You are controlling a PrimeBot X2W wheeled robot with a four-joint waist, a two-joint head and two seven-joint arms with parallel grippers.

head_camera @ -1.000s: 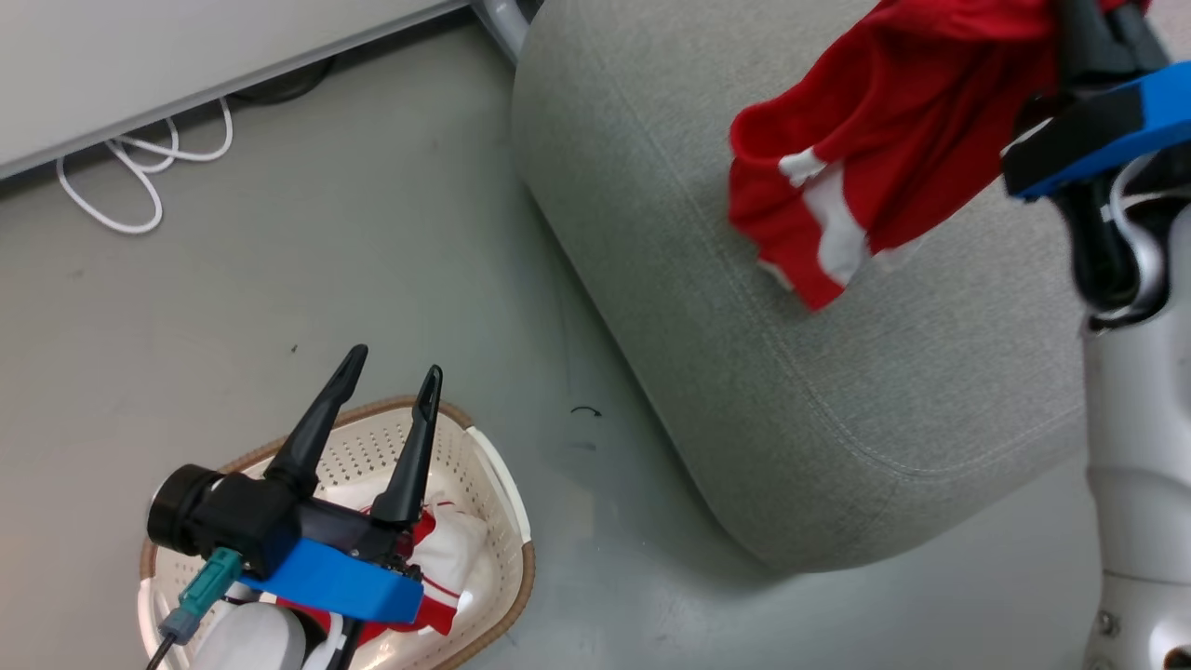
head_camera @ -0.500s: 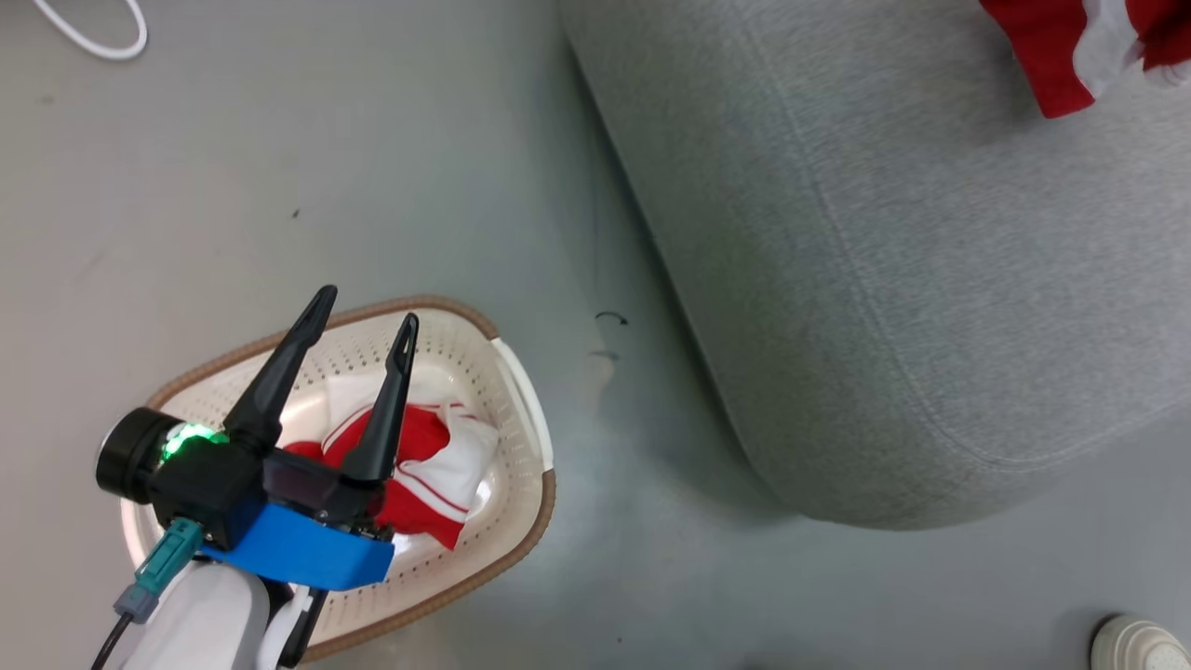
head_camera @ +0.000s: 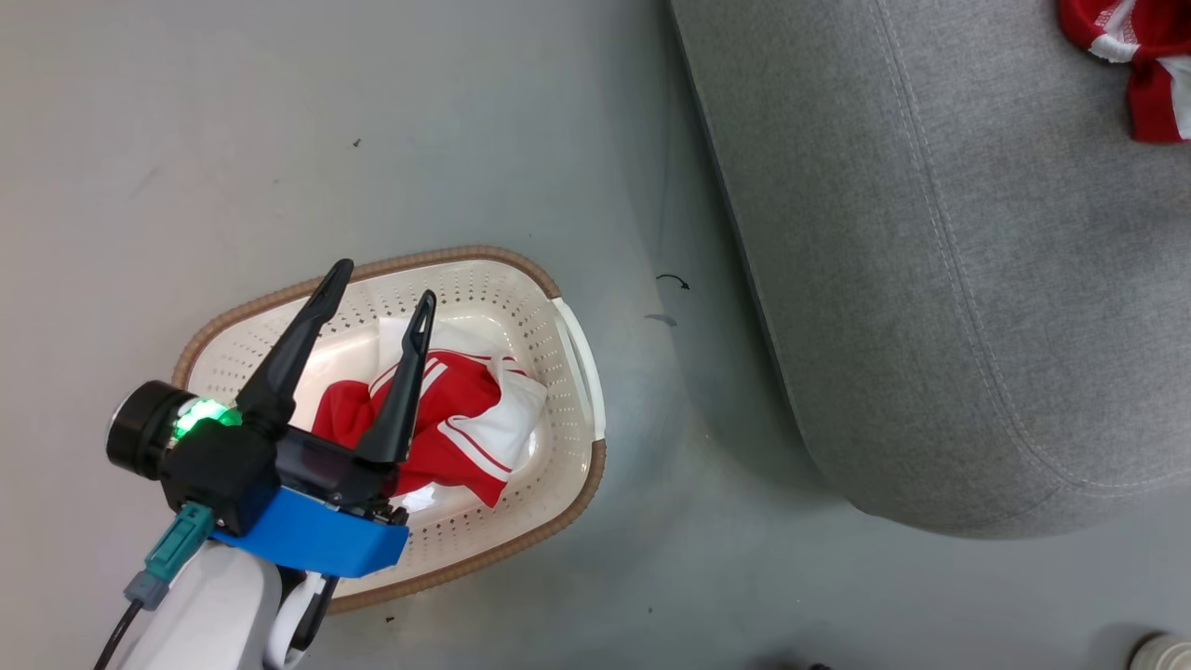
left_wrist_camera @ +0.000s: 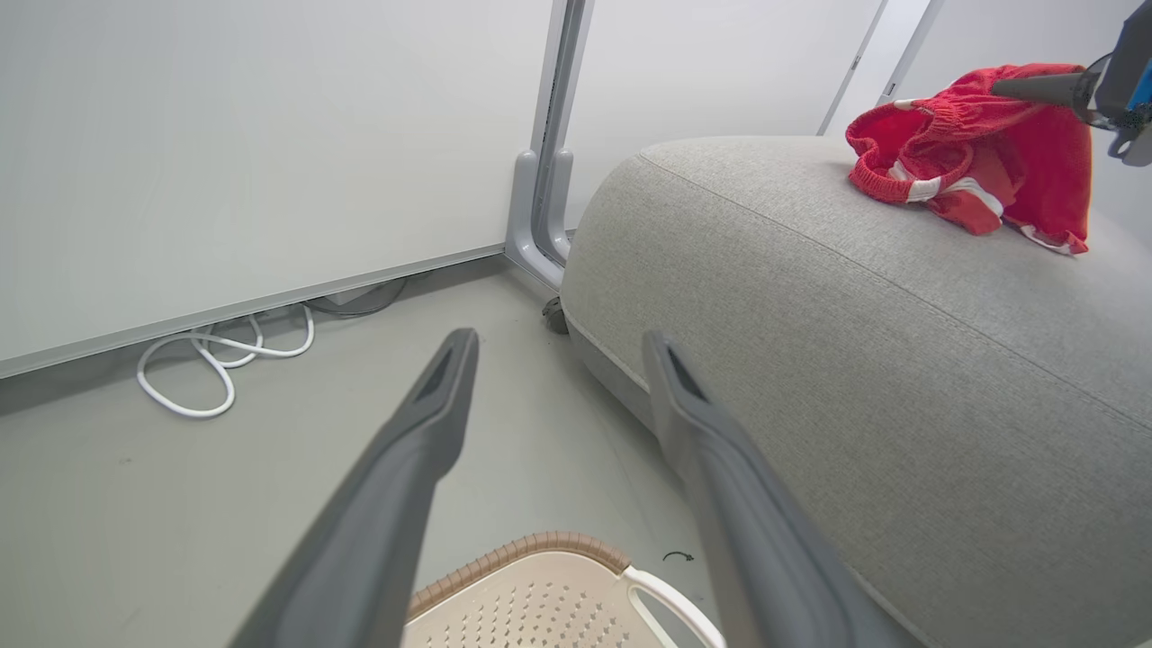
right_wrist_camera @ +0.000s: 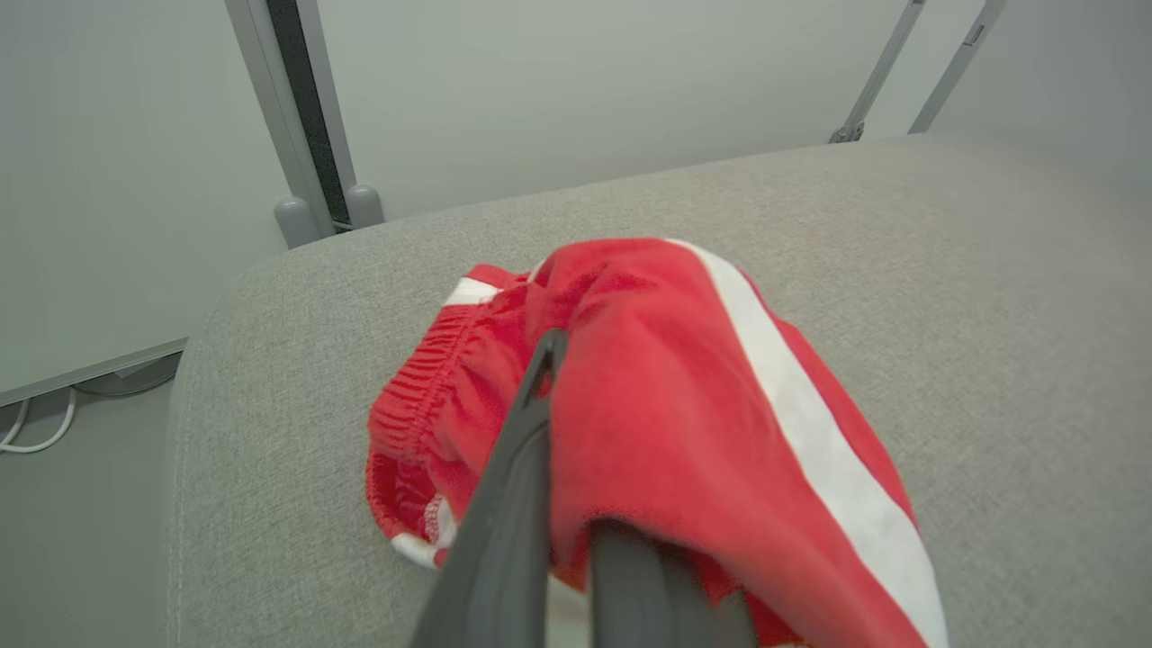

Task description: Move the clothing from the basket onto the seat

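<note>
My left claw (head_camera: 386,282) is open, hovering above the white-and-red garment (head_camera: 470,433) bunched in the basket (head_camera: 572,484). I judge it light, limp and non-slip; grip a raised central fold. My right claw (right_wrist_camera: 576,360) is closed on the red garment (right_wrist_camera: 702,396), far right on the seat (right_wrist_camera: 990,270).

From high up, the head camera looks almost straight down at the floor, with the basket (head_camera: 465,256) at lower left and the seat (head_camera: 930,279) along the right. The left wrist camera sits low over the basket's rim. It faces out between the fingers of the left pincer (left_wrist_camera: 558,337), across the floor to the wall and the seat's flank. The right wrist camera hangs close above the seat top, facing the wall. The red garment (right_wrist_camera: 684,387) is so near that it seems to drape over the right pincer (right_wrist_camera: 562,423). All three views share the seat and that garment.
</note>
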